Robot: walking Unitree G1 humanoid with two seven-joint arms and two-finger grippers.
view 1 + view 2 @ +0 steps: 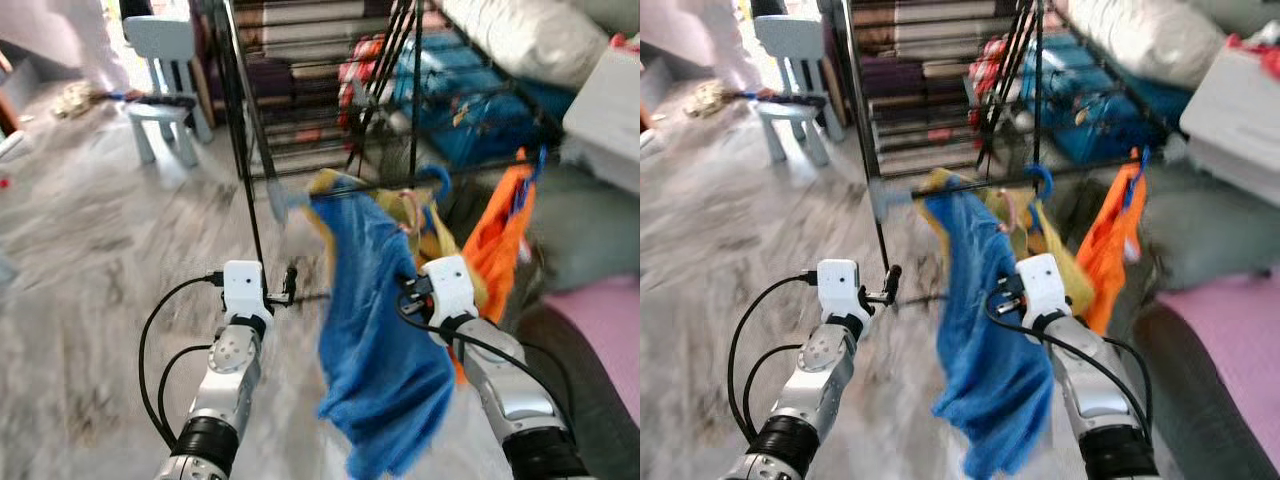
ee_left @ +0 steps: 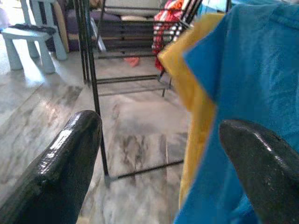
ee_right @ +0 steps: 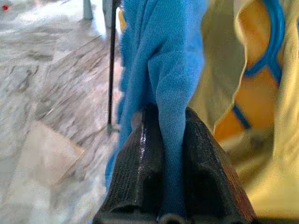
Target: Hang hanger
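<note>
A blue garment [image 1: 375, 330] hangs from a hanger whose pink hook [image 1: 437, 180] sits by a horizontal bar of the black drying rack [image 1: 245, 150]. A yellow garment [image 1: 440, 235] hangs just behind it and an orange one [image 1: 500, 235] to the right. My right gripper [image 3: 163, 116] is shut on a fold of the blue garment [image 3: 163, 56], at about its mid height. My left gripper [image 2: 159, 154] is open and holds nothing, left of the blue garment and near the rack's upright leg [image 2: 96, 107]. The views are blurred.
A light blue child's chair [image 1: 165, 70] stands at the back left on the marble floor [image 1: 90, 230]. Shelves of folded clothes [image 1: 300, 60] fill the back behind the rack. A white pillow [image 1: 520, 35], a white box [image 1: 605, 110] and a pink cushion [image 1: 600, 330] lie to the right.
</note>
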